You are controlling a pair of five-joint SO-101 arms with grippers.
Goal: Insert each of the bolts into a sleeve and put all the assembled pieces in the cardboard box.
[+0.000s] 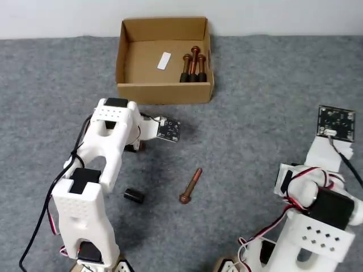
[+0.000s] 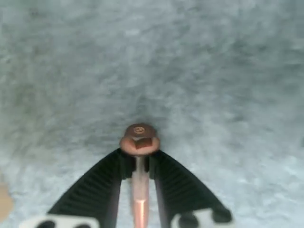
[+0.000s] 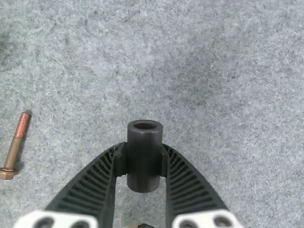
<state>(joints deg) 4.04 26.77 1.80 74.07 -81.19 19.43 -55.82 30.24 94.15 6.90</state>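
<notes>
High view first: the cardboard box (image 1: 164,92) sits at the far edge of the grey worktop (image 1: 261,90) with three assembled pieces (image 1: 194,68) leaning in one corner and a white slip (image 1: 164,60) lying flat on its floor. One loose bolt (image 1: 191,185) lies well out in front of the box, and a loose sleeve (image 1: 134,196) lies a bit farther from the box than that, right beside the left arm (image 1: 105,147). So by my count there are two pairs left to do. The left arm is just in front of the box; the right arm (image 1: 317,198) is well away from it, off to the side. Left wrist view: the left hand (image 2: 139,161) is closed down narrow on a held bolt (image 2: 139,139), pinching the shank right under the hex head, and the head pokes out past the fingertips. Right wrist view: the right hand (image 3: 143,156) is clamped on a held sleeve (image 3: 144,142) around its middle, with the open bore facing away from the hand. What worries me is that the bolt is only gripped near one end, so it could pivot in the hand and miss the bore when the two meet. The sleeve is round and smooth-looking, so a sideways shove could twist it out. I also reckon the left arm could knock that loose sleeve as it swings.
</notes>
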